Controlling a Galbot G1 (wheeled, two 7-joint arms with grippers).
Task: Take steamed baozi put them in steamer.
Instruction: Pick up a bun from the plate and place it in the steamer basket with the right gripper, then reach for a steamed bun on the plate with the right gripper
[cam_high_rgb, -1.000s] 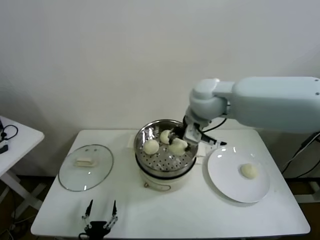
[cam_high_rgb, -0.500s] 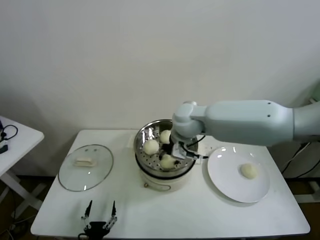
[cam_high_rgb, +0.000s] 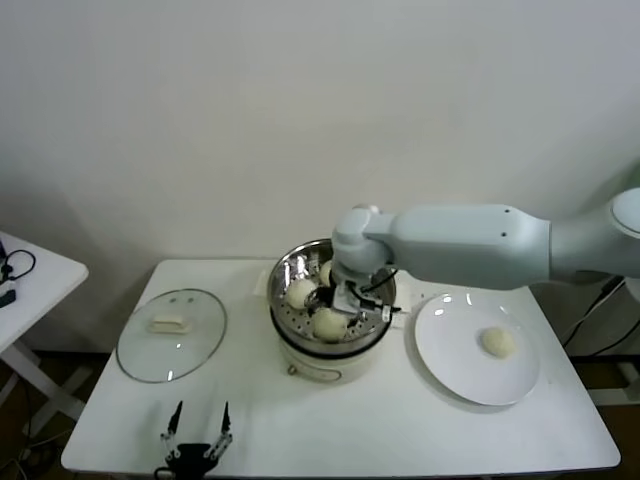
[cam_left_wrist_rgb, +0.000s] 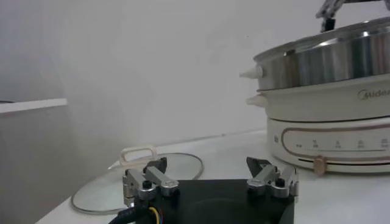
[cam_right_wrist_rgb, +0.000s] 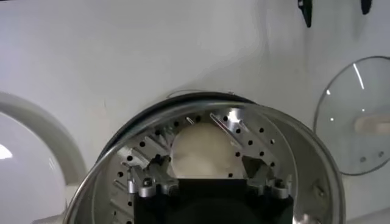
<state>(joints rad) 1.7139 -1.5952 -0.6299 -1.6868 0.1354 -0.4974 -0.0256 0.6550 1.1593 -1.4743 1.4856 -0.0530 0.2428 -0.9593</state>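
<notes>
Right pincer (cam_high_rgb: 334, 312) is down inside the steamer (cam_high_rgb: 290, 270), straddling a bun (cam_high_rgb: 330, 323) at the front of the basket. From the right wrist view the fingers (cam_right_wrist_rgb: 150, 181) stand apart on either side of that bun (cam_right_wrist_rgb: 203, 152); whether they touch it I cannot tell, but it appears to rest on the perforated floor, so I read the pincer as open and releasing, not carrying.

Bun count: two more buns in the steamer, one at the left (cam_high_rgb: 299, 292) and one partly hidden toward the back (cam_high_rgb: 326, 272). Fourth bun (cam_high_rgb: 497, 342) sits alone on the white plate (cam_high_rgb: 450, 365), on the desk (cam_high_rgb: 400, 420) to the right of the pot.

Left pincer (cam_high_rgb: 199, 431) is parked low at the front desk edge, fingers spread, holding nothing. Glass lid (cam_high_rgb: 172, 334) lies flat on the desk, left of the pot.

Step in hand (judgement): placing the third bun. Next move calls for lifting straight up clear of the steel rim without dragging the bun, then crossing to the plate for the last one. Soft dough, so a light grip.
</notes>
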